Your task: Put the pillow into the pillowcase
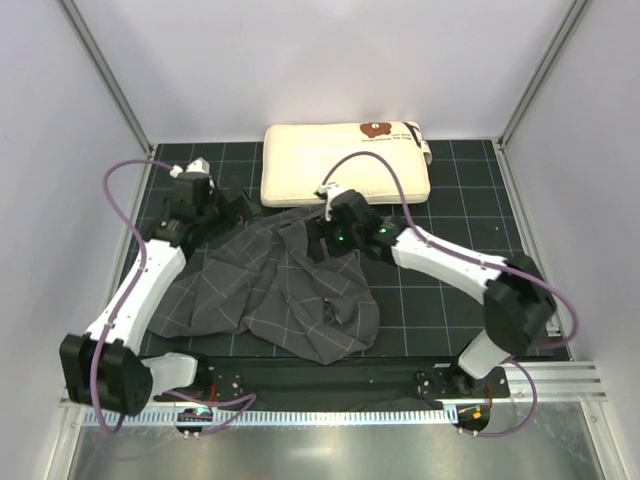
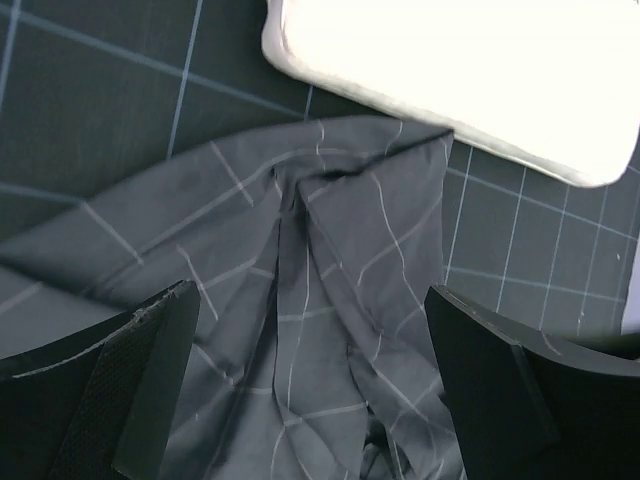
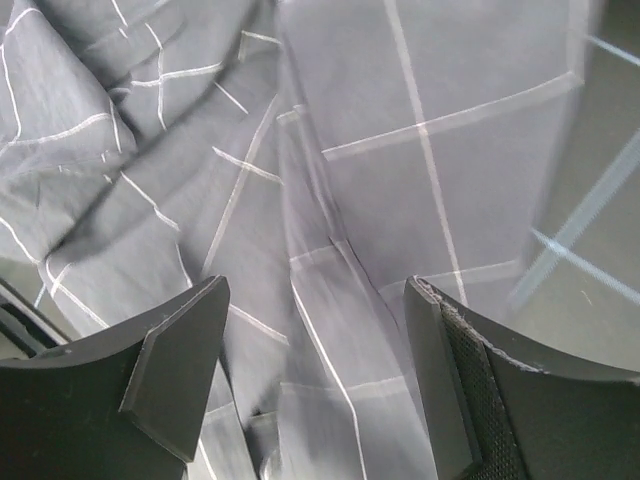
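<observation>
The large cream-white rectangular soft pillow (image 1: 345, 165) is lying along the far edge of the dark gridded worktop (image 1: 450, 290), its long axis running left to right. The crumpled dark grey check-lined fabric pillowcase (image 1: 270, 290) is sprawling between it and the near edge. Both arms are hovering over the case's far side (the side nearest the pillow). The left gripper (image 2: 310, 300) is gaping wide and empty; the right gripper (image 3: 315, 290), also parted and holding nothing, is sitting nearer the pillow's middle.
</observation>
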